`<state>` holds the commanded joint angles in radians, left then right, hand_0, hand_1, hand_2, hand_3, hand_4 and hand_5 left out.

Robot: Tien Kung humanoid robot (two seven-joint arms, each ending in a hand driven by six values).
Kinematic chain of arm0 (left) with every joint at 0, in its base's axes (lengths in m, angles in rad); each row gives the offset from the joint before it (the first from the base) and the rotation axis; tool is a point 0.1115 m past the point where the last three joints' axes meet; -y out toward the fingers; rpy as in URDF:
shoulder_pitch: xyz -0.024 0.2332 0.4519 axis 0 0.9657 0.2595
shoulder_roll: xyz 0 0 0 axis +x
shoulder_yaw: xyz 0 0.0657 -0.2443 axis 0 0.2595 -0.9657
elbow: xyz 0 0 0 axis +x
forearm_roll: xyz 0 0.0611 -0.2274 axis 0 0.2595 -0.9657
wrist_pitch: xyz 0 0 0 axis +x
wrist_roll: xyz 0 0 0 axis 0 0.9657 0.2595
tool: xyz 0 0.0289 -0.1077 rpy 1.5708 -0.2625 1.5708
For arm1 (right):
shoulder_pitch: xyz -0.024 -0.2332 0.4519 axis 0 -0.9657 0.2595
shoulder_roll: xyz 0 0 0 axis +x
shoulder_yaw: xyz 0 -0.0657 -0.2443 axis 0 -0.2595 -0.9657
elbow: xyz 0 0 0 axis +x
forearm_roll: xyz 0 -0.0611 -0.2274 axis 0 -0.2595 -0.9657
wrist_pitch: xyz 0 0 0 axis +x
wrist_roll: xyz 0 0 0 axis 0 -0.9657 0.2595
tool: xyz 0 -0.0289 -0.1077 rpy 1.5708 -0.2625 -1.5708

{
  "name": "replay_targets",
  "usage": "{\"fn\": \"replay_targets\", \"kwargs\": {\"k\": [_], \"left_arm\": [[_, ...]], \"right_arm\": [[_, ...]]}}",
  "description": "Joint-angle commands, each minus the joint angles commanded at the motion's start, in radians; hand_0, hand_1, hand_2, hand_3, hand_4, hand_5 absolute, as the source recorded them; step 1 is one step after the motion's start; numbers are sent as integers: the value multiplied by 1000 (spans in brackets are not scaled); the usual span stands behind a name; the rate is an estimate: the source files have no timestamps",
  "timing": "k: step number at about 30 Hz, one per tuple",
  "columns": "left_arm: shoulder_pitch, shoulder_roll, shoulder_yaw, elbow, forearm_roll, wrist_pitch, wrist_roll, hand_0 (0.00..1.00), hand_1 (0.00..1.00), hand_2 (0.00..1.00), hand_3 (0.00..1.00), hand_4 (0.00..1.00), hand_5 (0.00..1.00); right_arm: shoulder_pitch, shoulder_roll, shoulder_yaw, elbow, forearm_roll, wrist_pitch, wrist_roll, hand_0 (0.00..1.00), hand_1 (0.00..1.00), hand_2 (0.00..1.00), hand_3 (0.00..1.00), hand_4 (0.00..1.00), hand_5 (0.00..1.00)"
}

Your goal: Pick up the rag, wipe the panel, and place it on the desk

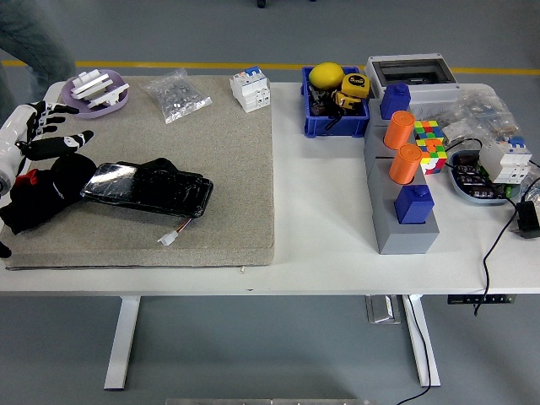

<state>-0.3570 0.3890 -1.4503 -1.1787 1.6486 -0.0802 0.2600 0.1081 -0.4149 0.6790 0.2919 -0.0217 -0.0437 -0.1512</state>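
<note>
Nearest the surface's (pixel 321 253) front edge, a small white connector (pixel 168 238) on short wires lies on the grey mat (pixel 228 169) that covers the surface's left half. Just behind it, the glossy black panel (pixel 148 187) lies flat on the mat, long side running left to right. Black rag (pixel 42 196) sits bunched at the mat's left edge, touching the panel's left end. Left hand (pixel 49 135) hangs directly over the rag, fingers spread wide, holding nothing; it is clear of the rag.

Back left corner: lavender dish (pixel 97 91) with white parts, clear bag (pixel 175 94) of small hardware beside it. White breaker block (pixel 251 89) at the mat's back right corner. Right half: blue bin (pixel 335 114) with yellow items, grey block (pixel 401 202) carrying two orange cylinders (pixel 402 146) and blue pieces, a colour cube (pixel 429 145) beside it.
</note>
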Motion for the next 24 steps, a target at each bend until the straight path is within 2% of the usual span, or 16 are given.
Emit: {"fn": "replay_targets", "kwargs": {"k": [2, 6, 7, 20, 24], "left_arm": [[-4, 1, 1, 9, 39, -12, 11, 997, 998, 998, 973, 998, 304], [-25, 5, 9, 55, 201, -49, 47, 997, 998, 998, 973, 998, 304], [-31, 7, 12, 67, 222, -51, 48, 998, 998, 998, 998, 998, 316], [-95, 21, 86, 202, 225, -54, 50, 998, 998, 998, 971, 998, 340], [-115, 23, 121, 254, 225, -22, 37, 998, 998, 998, 971, 998, 340]], "right_arm": [[0, -1, 0, 0, 0, 0, 0, 751, 623, 635, 561, 906, 428], [1, -4, -4, 1, 2, -1, -1, 751, 623, 635, 561, 906, 428], [1, -5, -4, 1, 2, -1, -1, 752, 623, 632, 561, 906, 427], [4, -7, 4, 1, -4, -7, -1, 751, 623, 630, 561, 903, 425], [3, -9, 10, 2, -9, -9, -1, 751, 623, 630, 561, 903, 425]]}}
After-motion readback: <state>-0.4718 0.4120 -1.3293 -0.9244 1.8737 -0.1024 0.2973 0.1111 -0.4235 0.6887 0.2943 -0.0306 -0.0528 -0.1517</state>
